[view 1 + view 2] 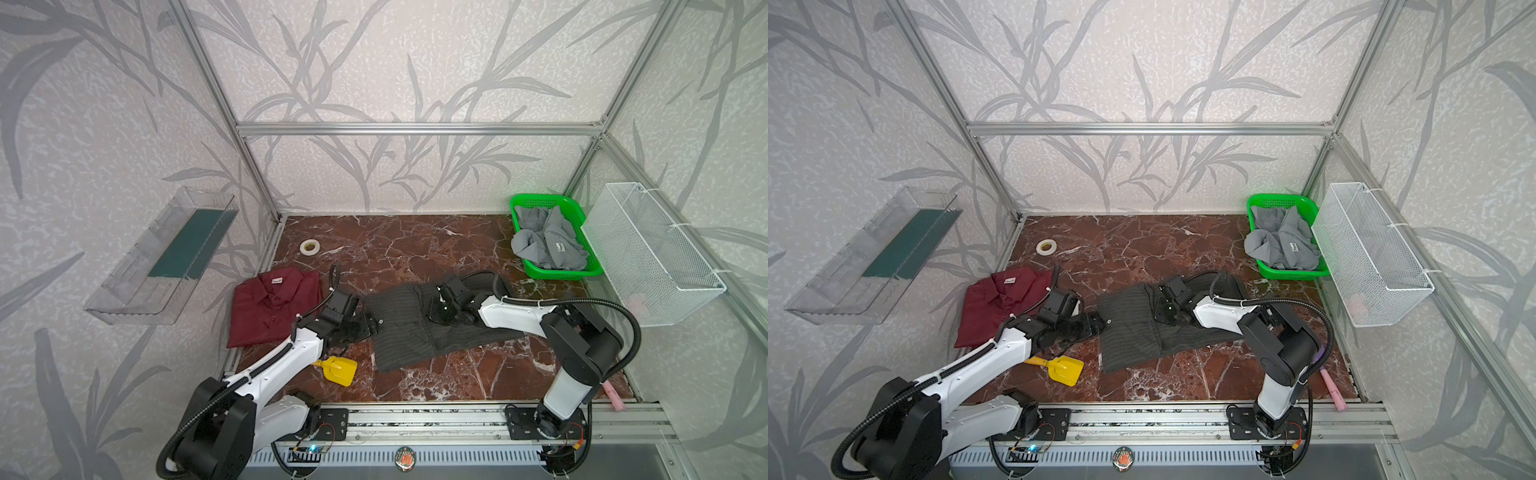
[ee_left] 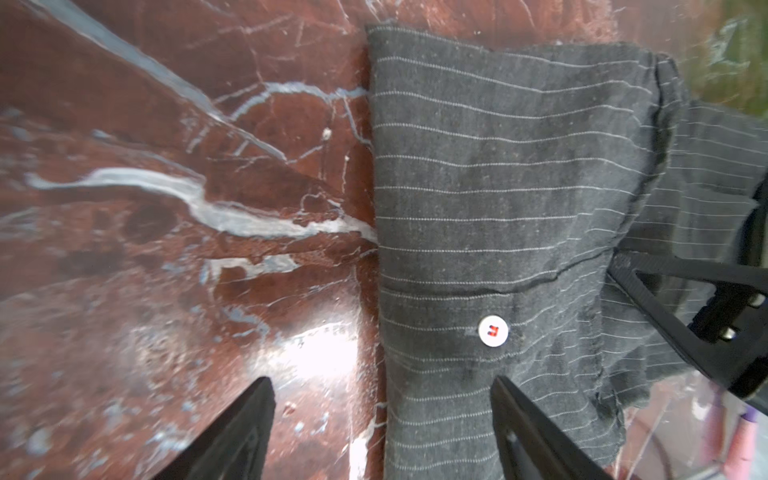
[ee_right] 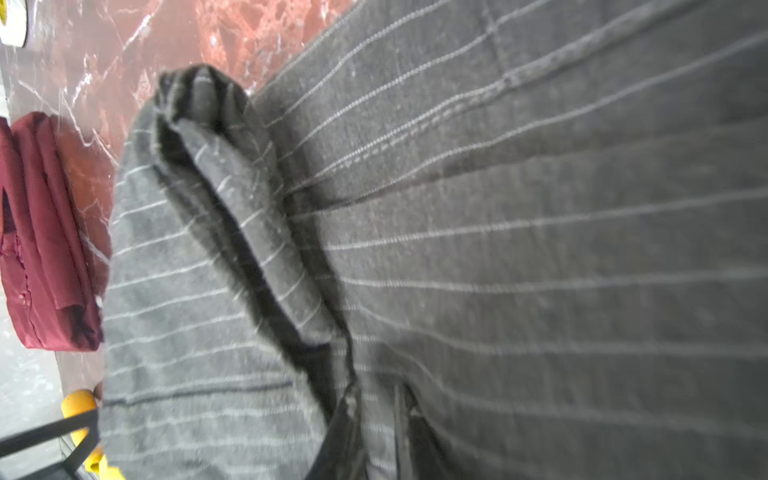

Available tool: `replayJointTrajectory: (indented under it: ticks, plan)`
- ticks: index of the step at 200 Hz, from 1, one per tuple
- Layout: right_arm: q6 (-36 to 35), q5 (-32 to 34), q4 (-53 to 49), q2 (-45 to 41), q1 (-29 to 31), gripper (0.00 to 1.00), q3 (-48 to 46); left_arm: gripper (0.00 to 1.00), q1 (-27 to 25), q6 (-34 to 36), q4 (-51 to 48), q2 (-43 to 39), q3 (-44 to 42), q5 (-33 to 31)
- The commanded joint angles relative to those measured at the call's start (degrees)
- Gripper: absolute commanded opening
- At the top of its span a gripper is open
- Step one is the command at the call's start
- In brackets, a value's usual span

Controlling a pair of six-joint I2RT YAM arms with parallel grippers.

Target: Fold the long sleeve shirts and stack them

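A yellow scoop (image 1: 341, 370) lies nearest me on the bench (image 1: 457, 374). My left hand (image 2: 382, 415) is spread, straddling the left edge of the striped shirt (image 1: 399, 336). My right hand (image 3: 378, 419) rests on its middle, fingers close; whether they pinch cloth I cannot tell. The maroon shirt (image 1: 270, 307) lies folded to the left; the grey shirt (image 1: 548, 245) fills the far basket (image 1: 536, 202).

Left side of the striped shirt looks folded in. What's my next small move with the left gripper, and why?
Probably lift the left gripper clear of the striped shirt. Its jaws stand open astride the shirt's edge, holding nothing, and the buttoned cuff lies flat on the fold, so nothing there seems left to place.
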Motion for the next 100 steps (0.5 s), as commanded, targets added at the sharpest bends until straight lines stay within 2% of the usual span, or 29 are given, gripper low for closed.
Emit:
replayJointTrajectory:
  ticks: [1, 40, 61, 100]
  plan:
    - [-3.92, -0.51, -5.33, -2.89, 0.09, 0.26, 3.01, 0.83, 1.66, -1.66, 10.01, -1.41, -2.71, 2.42]
    - [-7.97, -3.98, -3.21, -2.83, 0.17, 0.38, 4.06, 0.85, 1.79, -3.3, 20.78, -1.7, -7.63, 7.21]
    - [-9.43, -6.52, -1.51, -1.51, 0.16, 0.38, 4.53, 0.89, 1.78, -4.53, 26.37, -0.55, -9.91, 9.89]
    - [-9.54, -8.65, 1.1, 1.64, 0.34, 0.38, 4.64, 0.89, 1.78, -5.38, 32.12, 5.54, -11.08, 15.88]
